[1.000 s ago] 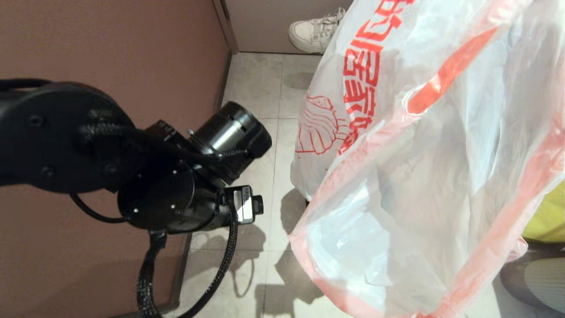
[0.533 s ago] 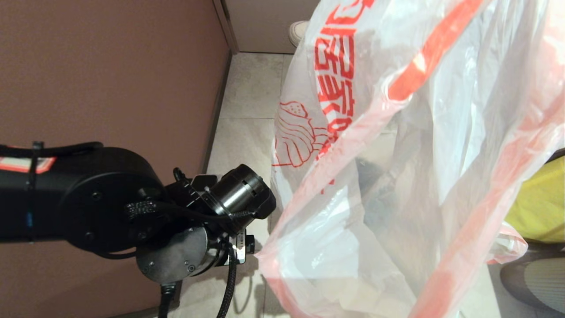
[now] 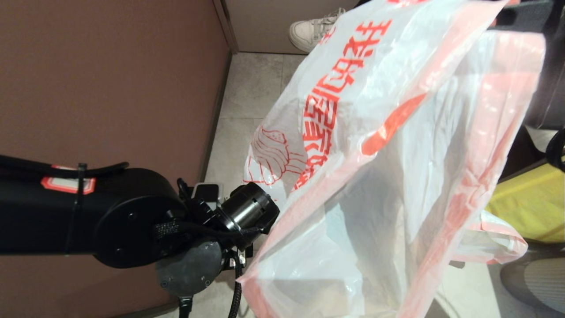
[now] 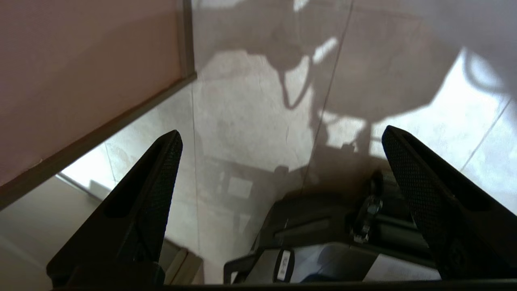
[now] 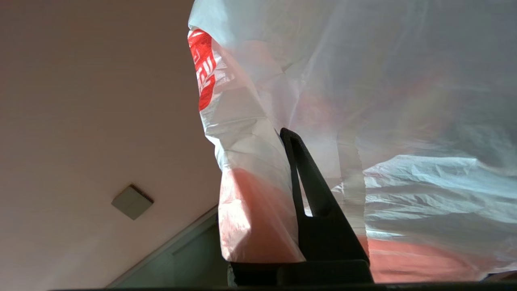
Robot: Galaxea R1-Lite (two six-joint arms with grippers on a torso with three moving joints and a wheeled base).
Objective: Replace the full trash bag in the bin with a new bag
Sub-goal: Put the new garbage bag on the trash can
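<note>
White shoe (image 3: pixel 314 30) top centre, yellow object (image 3: pixel 529 205) right edge. New bag (image 3: pixel 397 176) pinched in right gripper (image 5: pixel 288 135); left gripper (image 4: pixel 278 137) wide, empty.

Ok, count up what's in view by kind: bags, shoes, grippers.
Pink-hemmed plastic bags: 2, the new bag held up, another bag lower beside it.
White sneakers: 1.
Grippers: 2, left gripper, right gripper.
Total: 5.

The new bag (image 3: pixel 388 176) is thin, crinkled translucent plastic; the floor (image 4: pixel 250 117) is smooth, faintly glossy tile.
</note>
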